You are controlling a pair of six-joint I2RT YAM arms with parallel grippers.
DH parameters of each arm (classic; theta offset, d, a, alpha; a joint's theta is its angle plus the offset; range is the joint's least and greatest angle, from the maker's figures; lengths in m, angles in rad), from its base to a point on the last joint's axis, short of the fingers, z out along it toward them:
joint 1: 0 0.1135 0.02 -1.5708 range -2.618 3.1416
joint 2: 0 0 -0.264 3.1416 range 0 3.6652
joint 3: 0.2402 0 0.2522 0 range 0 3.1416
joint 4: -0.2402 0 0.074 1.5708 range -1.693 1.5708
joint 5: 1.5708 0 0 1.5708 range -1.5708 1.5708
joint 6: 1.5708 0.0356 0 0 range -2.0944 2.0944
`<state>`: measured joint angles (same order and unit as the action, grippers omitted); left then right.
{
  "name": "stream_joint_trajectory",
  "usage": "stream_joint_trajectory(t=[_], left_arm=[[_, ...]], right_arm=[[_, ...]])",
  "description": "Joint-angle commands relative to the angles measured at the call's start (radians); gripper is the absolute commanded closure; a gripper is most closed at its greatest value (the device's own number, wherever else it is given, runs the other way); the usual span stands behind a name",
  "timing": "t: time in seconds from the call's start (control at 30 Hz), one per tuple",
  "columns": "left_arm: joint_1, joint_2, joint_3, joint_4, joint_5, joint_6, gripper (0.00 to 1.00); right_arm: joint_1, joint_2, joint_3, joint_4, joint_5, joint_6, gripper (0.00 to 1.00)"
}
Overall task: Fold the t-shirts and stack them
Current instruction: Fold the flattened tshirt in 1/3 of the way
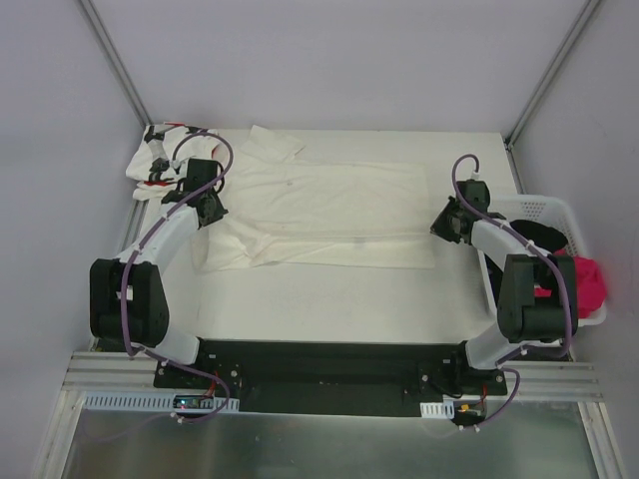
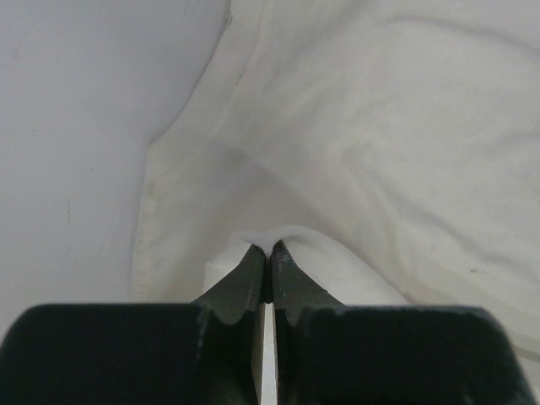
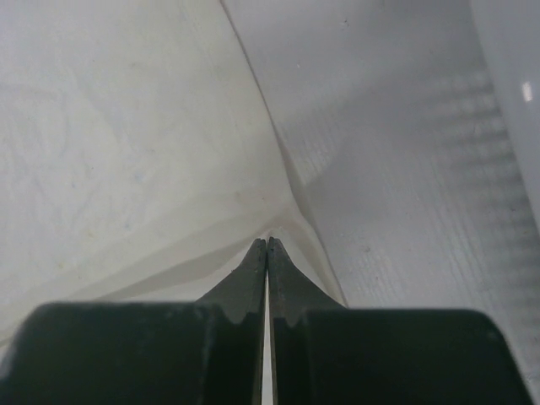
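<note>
The large cream-white t-shirt (image 1: pixel 319 205) lies spread across the table, partly folded lengthwise. My left gripper (image 1: pixel 207 205) is at its left end, shut, with a raised fold of the cloth (image 2: pixel 337 126) pinched at the fingertips (image 2: pixel 257 261). At the shirt's right edge my right gripper (image 1: pixel 446 225) is shut too, and the hem (image 3: pixel 169 169) is drawn up to its tips (image 3: pixel 278 257). The second t-shirt, white with black print and red marks (image 1: pixel 152 165), lies crumpled at the back left corner.
A white perforated basket (image 1: pixel 544 212) stands at the right edge, behind the right arm, with a pink cloth (image 1: pixel 589 284) in it. Grey walls and slanted frame posts close in the back and sides. Bare table (image 1: pixel 319 299) shows in front of the shirt.
</note>
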<state>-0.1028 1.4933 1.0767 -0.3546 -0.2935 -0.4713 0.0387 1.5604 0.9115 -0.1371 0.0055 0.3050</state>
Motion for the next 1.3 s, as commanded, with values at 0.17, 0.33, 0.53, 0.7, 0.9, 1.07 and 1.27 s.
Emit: stream_joint_trajectory(t=[0.17, 0.33, 0.53, 0.7, 0.9, 1.07, 1.27], left_arm=[[0.011, 0.05, 0.068, 0.045, 0.008, -0.007, 1.0], [0.011, 0.088, 0.069, 0.092, 0.004, 0.007, 1.0], [0.011, 0.13, 0.078, 0.137, 0.017, 0.022, 1.0], [0.011, 0.162, 0.077, 0.186, 0.031, 0.036, 1.0], [0.011, 0.189, 0.063, 0.268, 0.053, 0.079, 0.83], [0.011, 0.18, 0.042, 0.313, 0.07, 0.1, 0.28], [0.006, 0.104, 0.042, 0.321, 0.116, 0.083, 0.09]], right_arm=[[-0.011, 0.044, 0.056, 0.047, -0.036, 0.02, 0.99], [-0.011, 0.053, 0.056, 0.057, -0.039, 0.023, 0.99], [-0.013, 0.059, 0.063, 0.059, -0.036, 0.022, 0.99], [-0.017, 0.064, 0.063, 0.06, -0.036, 0.022, 0.99], [-0.016, 0.078, 0.064, 0.068, -0.039, 0.023, 1.0], [-0.016, 0.104, 0.084, 0.073, -0.035, 0.023, 0.96], [-0.016, 0.106, 0.113, 0.064, -0.016, 0.02, 0.86]])
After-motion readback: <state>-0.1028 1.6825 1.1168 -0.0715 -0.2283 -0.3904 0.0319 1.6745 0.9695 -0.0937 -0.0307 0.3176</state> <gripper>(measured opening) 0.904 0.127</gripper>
